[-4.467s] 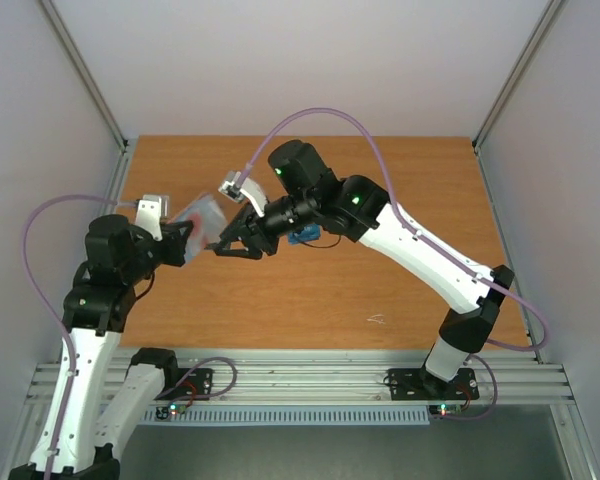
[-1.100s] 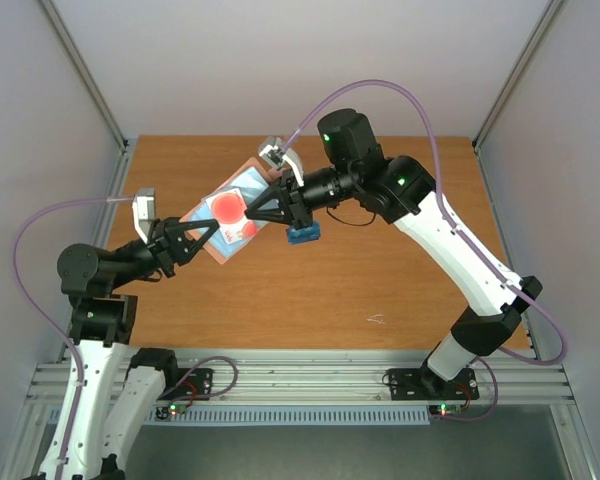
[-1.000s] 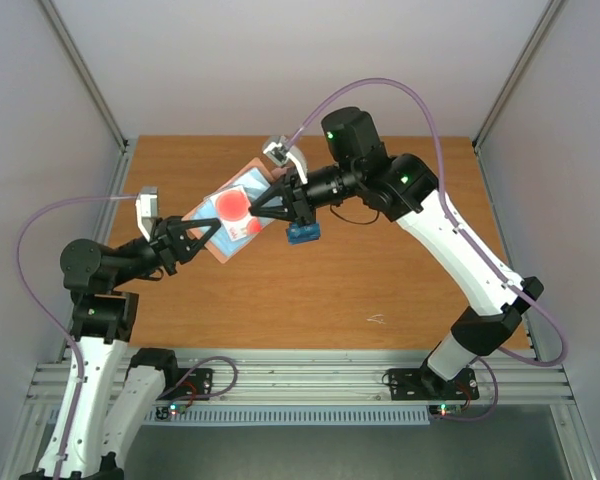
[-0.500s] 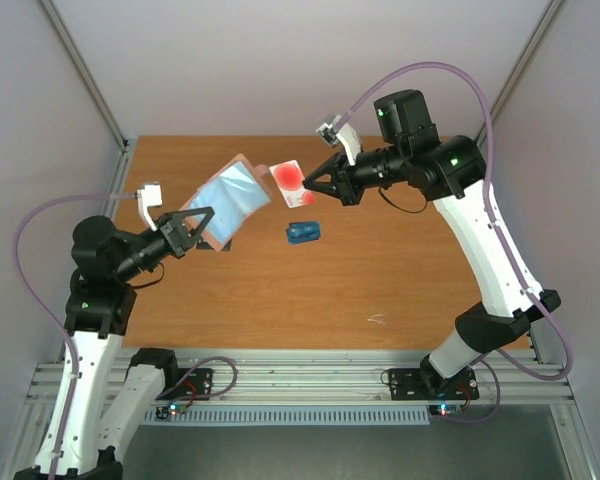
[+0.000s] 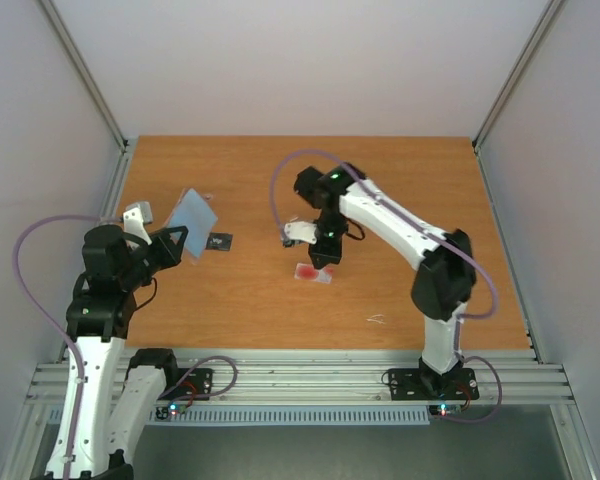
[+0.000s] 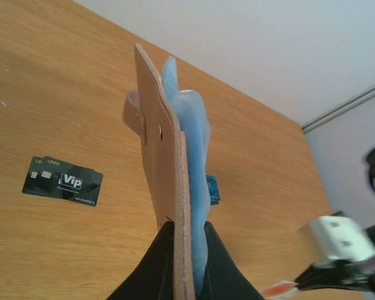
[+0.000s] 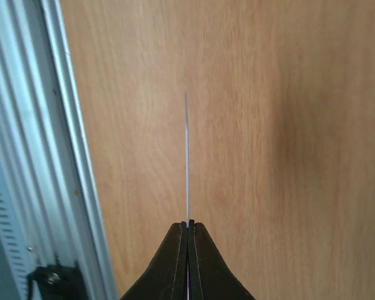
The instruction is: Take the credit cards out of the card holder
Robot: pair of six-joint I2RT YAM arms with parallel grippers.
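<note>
**White card pinched in the right claw, holder up in the left**

My right gripper [image 7: 187,230] is squeezed fully together on the white card [image 5: 315,272]. In its own wrist view the card is edge-on, a hairline rising from the fingertips. From above, it hangs low over the table [image 5: 240,310], just ahead of centre, with a red mark showing. It doesn't touch the wood.

My left gripper [image 6: 186,236] is clamped almost closed on the bottom edge of the card holder [image 6: 165,156]. It juts out sideways above the table over on the left side.

I'd call these cards light, stiff and slick. They're so thin that once flat on the wood there's no lip to catch. A pinch across one edge, as I have now, looks like the right hold.

The holder looks soft and floppy, its panels bowing apart above the grip. I'd keep hold of it low, with both layers together.

The holder is taupe-brown outside with a small tab and light blue inside. From this angle I see no card in the pockets, though I can't see all the way in.

Two overlapping black cards [image 6: 62,181], the top one with pale "VIP" lettering, lie flat on the wood beside the holder. The blue card [image 6: 212,189] peeps out from behind the holder, lying further off.
</note>
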